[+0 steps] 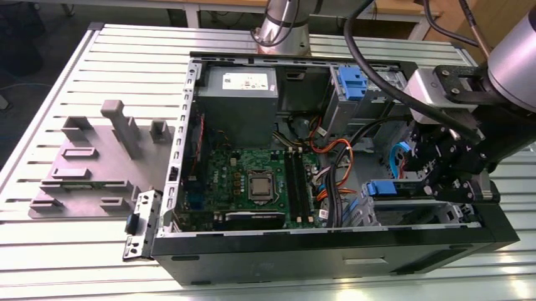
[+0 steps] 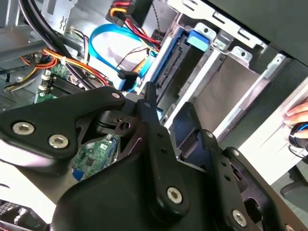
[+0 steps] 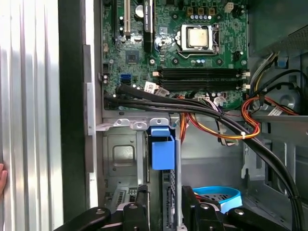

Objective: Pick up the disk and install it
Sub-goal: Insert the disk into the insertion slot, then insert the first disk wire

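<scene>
Metal table (image 1: 50, 263) is holding 1 open computer (image 1: 335, 266); the arm (image 1: 511, 56) has its gripper (image 3: 164, 193) at the disk (image 2: 171, 62); cannot tell its grip.

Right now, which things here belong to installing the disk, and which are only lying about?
For the job: the disk at the drive cage; the gripper right at it.
Lying about: grey moulded tray and loose metal bracket, on the table beside the case.
</scene>
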Controlling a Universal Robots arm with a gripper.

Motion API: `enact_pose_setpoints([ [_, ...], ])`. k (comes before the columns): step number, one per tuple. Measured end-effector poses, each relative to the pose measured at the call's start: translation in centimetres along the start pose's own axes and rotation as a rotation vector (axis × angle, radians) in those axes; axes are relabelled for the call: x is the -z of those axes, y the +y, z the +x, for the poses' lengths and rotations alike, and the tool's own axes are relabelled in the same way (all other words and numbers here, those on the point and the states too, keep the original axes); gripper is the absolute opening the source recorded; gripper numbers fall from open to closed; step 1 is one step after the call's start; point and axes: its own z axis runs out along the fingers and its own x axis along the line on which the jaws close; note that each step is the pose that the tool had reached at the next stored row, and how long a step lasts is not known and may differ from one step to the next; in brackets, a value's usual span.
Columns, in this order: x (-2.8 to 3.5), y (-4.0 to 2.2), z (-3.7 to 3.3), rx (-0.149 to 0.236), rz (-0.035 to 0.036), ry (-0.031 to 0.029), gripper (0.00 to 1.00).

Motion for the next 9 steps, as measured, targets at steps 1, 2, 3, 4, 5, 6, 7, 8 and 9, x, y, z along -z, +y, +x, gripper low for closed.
enact_pose_setpoints([
  [1, -0.04, 0.01, -0.15, 0.0, 0.0006, 0.0, 0.42],
  [2, -0.06, 0.01, -0.23, 0.0, 0.0008, 0.0, 0.42],
  [3, -0.06, 0.02, -0.23, 0.0, 0.0009, 0.0001, 0.42],
  [4, -0.06, 0.02, -0.23, 0.0, 0.0009, 0.0002, 0.42],
  [5, -0.06, 0.02, -0.23, 0.0, 0.0009, 0.0007, 0.42],
  [6, -0.06, 0.02, -0.23, 0.0, 0.0009, 0.0012, 0.42],
  [7, -0.06, 0.02, -0.23, 0.0, 0.0009, 0.0013, 0.42],
  [8, -0.06, 0.02, -0.23, 0.0, 0.0009, 0.0013, 0.42],
  [9, -0.06, 0.02, -0.23, 0.0, 0.0009, 0.0013, 0.42],
])
